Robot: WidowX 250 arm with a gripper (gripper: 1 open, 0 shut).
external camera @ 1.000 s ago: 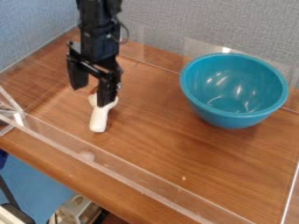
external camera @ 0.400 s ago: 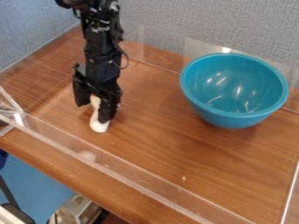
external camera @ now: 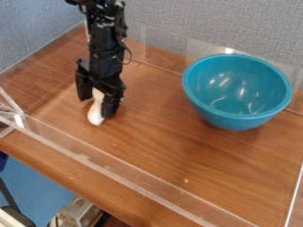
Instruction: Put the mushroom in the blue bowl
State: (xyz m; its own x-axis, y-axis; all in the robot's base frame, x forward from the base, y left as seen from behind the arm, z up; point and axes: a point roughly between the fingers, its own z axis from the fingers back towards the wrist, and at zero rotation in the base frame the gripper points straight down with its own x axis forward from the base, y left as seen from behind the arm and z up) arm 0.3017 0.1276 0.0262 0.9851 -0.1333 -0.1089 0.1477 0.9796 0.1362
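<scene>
1. We see the mushroom (external camera: 96, 113) held just above the wooden table (external camera: 178, 133), towards the left of the scene, only its pale cream body showing between the dark fingers above it.
2. Our gripper (external camera: 97, 107) hangs straight down over the mushroom with its jaws closed on it, one finger on each side of the toy.
3. The fingers are touching the mushroom; it is clamped between them, and the toy is raised a little off the table.
4. The black arm (external camera: 106, 40) rises from the gripper towards the top of the picture, nearly upright.
5. The blue bowl (external camera: 238, 90) stands upright on the table well to the right of the mushroom, with bare wood between them, its glossy teal inside holding nothing that we can make out.
6. A low clear plastic wall (external camera: 142, 164) runs round the table edge, its near side crossing the picture from the left down to the right.
7. Behind the table we see a grey-blue textured backdrop (external camera: 35, 27).
</scene>
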